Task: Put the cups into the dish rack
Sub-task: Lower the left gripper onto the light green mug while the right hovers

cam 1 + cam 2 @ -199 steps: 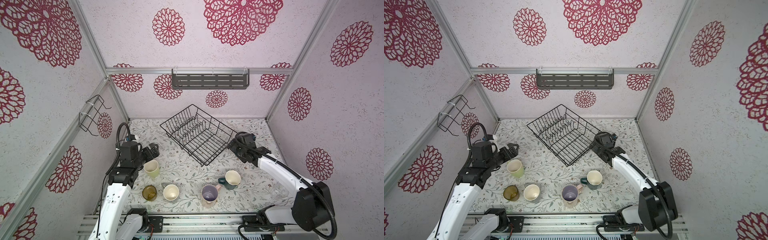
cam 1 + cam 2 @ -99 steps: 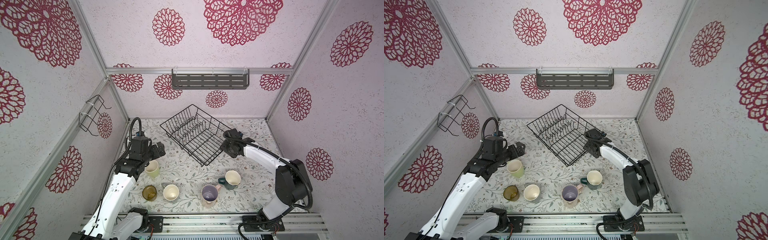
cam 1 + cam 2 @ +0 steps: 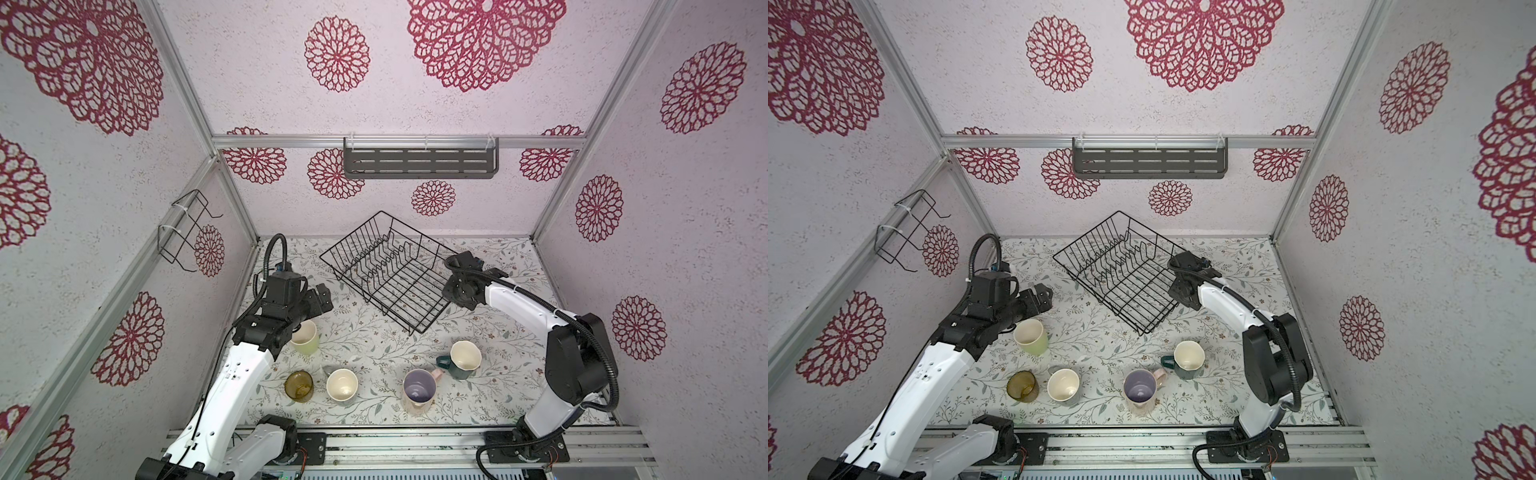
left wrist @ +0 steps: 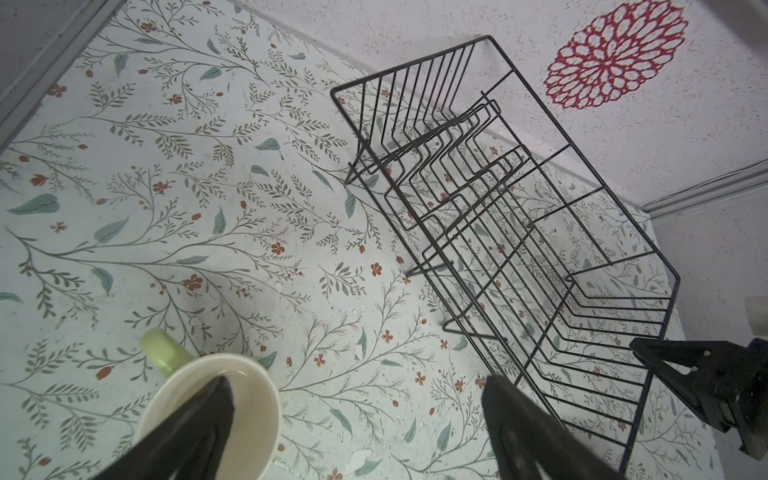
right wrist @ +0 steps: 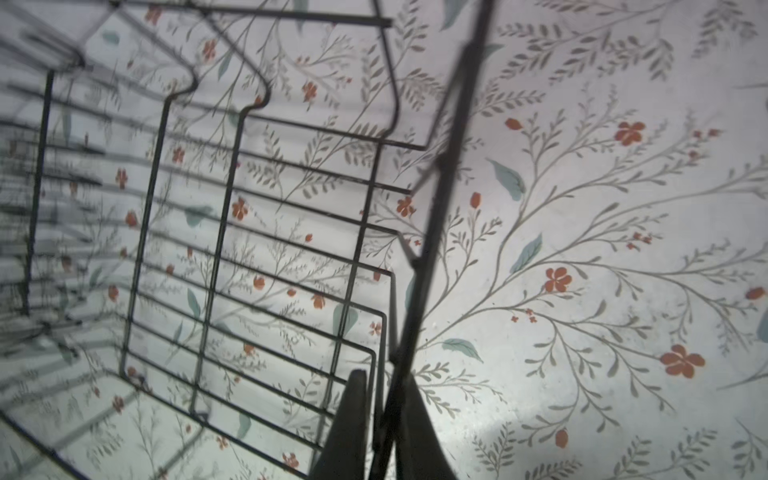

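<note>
evidently the right claw (image 5: 380,399) is clenched on the rim wire of the black wire dish rack (image 3: 386,270) at the back of the floral counter (image 3: 374,345), likely to shift it. the left claw (image 4: 357,386) hangs released over the lime-yellow tumbler (image 3: 305,338); lowering and grasping it comes next.

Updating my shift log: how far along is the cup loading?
Done: nothing; the dish rack holds no cups. In hand: the right gripper pinches the rack's rim wire; the left gripper, open, hovers near the lime-yellow cup. Left: that cup, amber glass, grey tumbler, pink mug and teal mug stand on the table.
</note>
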Controlling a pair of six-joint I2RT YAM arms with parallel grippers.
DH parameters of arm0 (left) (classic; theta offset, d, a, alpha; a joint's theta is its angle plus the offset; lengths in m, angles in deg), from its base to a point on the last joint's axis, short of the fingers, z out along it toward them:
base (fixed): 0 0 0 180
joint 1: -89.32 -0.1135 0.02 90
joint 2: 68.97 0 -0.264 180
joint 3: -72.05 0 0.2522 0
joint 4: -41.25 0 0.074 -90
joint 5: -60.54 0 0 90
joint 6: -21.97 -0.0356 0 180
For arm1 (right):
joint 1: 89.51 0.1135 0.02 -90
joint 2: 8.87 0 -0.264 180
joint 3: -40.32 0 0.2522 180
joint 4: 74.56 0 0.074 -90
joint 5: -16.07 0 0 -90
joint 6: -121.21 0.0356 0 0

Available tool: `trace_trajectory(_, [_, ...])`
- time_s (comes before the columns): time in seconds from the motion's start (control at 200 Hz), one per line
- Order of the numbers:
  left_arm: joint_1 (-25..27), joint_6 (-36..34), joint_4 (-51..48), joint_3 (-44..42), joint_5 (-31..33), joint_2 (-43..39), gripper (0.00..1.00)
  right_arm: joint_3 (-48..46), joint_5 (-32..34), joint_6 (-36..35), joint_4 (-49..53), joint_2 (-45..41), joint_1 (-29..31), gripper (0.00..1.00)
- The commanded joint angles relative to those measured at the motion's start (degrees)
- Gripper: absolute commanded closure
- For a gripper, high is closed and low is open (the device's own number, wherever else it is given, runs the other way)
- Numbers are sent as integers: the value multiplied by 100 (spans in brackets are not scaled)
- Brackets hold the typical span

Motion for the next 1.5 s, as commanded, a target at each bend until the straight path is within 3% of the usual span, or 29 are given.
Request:
trace_trajectory(0.0, [74, 43, 180, -130, -22, -25, 3, 220, 396, -1160, 412, -9, 30, 92])
trace_trajectory(0.32, [91, -111, 2, -16, 130, 111, 3, 463, 735, -2289, 479, 123, -259, 93])
trace_trajectory(0.54, [106, -312, -213, 124, 164, 171, 3, 304, 866, -3462, -94, -29, -428, 92])
trace_trajectory(0.876, [100, -480, -482, 548, -3, 507, 3, 873, 1139, -5053, -333, 378, -642, 95])
trace_trajectory(1.226, [100, -259, -707, 387, 145, 65, 3, 1634, 991, -5336, -142, 1076, -685, 95])
trace_trajectory(1.376, [74, 164, -1436, 345, 942, -365, 3, 2125, 1013, -5139, 168, 1499, -684, 94])
trace_trajectory(1.496, [-107, 643, -1853, 151, 1411, -685, 3, 2110, 833, -5075, 155, 1549, -681, 87])
